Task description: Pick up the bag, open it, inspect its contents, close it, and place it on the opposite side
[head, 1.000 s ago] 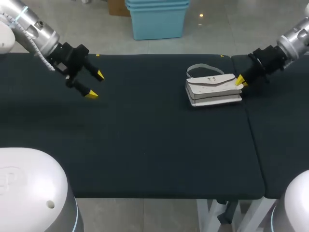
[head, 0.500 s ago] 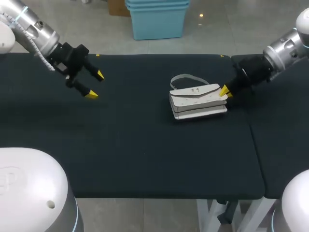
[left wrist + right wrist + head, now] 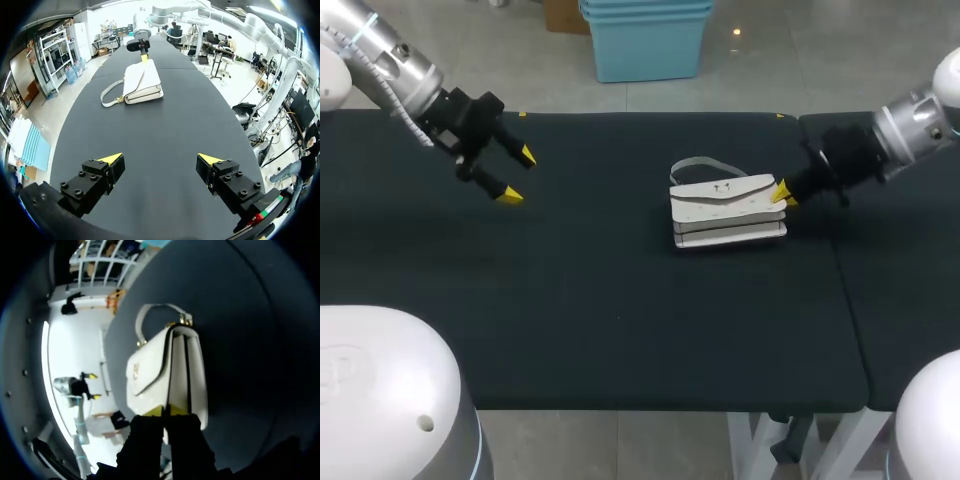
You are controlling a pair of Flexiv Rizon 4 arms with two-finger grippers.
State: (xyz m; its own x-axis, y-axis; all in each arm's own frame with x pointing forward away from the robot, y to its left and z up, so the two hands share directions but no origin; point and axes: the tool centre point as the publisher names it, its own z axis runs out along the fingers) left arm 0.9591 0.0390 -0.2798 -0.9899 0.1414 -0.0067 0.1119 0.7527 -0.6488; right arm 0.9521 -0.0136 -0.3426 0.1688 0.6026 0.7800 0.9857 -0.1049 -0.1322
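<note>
A white flap bag [image 3: 725, 210] lies on the black table [image 3: 620, 280], right of the middle, its strap [image 3: 705, 163] curled on the cloth behind it. My right gripper [image 3: 782, 194] is shut, its yellow tips pinching the edge of the bag's right end between them. In the right wrist view the bag [image 3: 165, 370] stands directly ahead of that gripper [image 3: 165, 411], held in its tips. My left gripper [image 3: 517, 175] hangs open and empty over the table's far left. Seen from the left wrist, the bag [image 3: 142, 82] lies far ahead of the open gripper [image 3: 160, 160].
A seam [image 3: 838, 270] between two table tops runs front to back just right of the bag. Bare black cloth stretches between the left gripper and the bag, and along the front edge [image 3: 620, 408].
The bag has slid left across the table with my right gripper's tips gripping its right end, most of it in the first half second. The left arm has kept still.
</note>
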